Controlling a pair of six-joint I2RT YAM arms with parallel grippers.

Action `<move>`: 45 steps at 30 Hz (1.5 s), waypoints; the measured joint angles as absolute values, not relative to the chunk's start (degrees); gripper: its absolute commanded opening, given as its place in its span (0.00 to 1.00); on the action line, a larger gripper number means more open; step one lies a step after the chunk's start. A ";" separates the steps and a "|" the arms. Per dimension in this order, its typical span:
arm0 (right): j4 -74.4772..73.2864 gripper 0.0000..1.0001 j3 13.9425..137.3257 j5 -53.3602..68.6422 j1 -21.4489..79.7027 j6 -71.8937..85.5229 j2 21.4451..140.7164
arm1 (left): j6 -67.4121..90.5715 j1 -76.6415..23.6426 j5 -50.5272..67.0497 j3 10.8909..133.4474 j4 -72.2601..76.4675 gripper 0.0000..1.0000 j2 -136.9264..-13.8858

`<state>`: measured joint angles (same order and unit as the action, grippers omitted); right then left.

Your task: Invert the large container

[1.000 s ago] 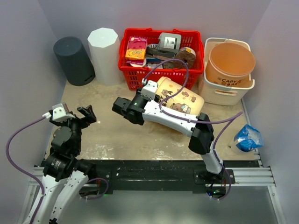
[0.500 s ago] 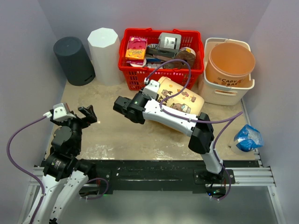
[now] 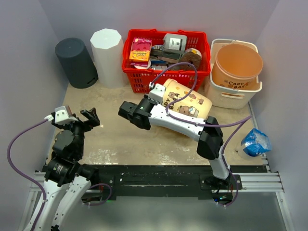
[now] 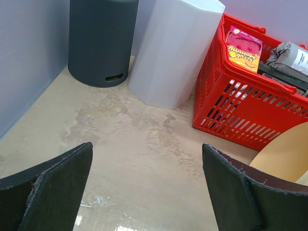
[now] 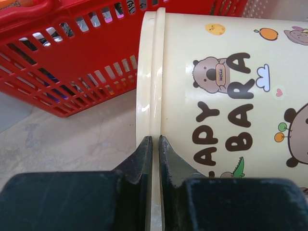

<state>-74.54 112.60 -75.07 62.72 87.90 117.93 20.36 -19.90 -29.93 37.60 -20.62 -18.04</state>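
Note:
The large container (image 3: 187,102) is a cream bucket printed with capybaras, lying on its side in front of the red basket, mouth toward the left. In the right wrist view its rim runs straight down between my fingers, and the printed wall (image 5: 231,72) fills the right half. My right gripper (image 5: 155,139) is shut on that rim, one finger on each side of the lip; from above it (image 3: 160,96) sits at the container's left end. My left gripper (image 4: 147,147) stands open over bare table at the near left (image 3: 89,118), holding nothing.
A red basket (image 3: 144,77) of packaged goods stands right behind the container. Left of it are a white faceted container (image 3: 107,57) and a dark grey cylinder (image 3: 76,62). A white tub (image 3: 236,94) with an orange bucket sits back right, a blue bag (image 3: 255,142) at the right wall.
The right jaws have closed from partly open onto the container's rim. The right wrist and container end shifted slightly right. The left arm has not moved.

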 measured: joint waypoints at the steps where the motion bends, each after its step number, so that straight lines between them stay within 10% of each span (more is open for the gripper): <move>1: -74.43 0.00 111.53 -75.53 62.72 87.79 117.34 | 20.36 -19.88 -29.85 37.58 -20.62 0.99 -18.04; 33: -37.43 0.00 83.53 -72.79 67.07 33.19 104.09 | 20.29 -19.51 -28.71 37.58 -20.60 0.99 -18.41; 38: -40.07 0.66 83.22 -72.53 67.00 38.17 103.46 | 20.29 -19.51 -28.67 37.58 -20.58 0.99 -18.44; 45: -42.46 0.75 83.37 -72.69 67.00 42.65 96.25 | 20.29 -19.51 -28.45 37.58 -20.60 1.00 -18.44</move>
<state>-42.46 83.37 -72.69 67.00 42.65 96.25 20.29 -19.51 -28.45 37.58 -20.60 -18.44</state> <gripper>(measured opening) 0.735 0.994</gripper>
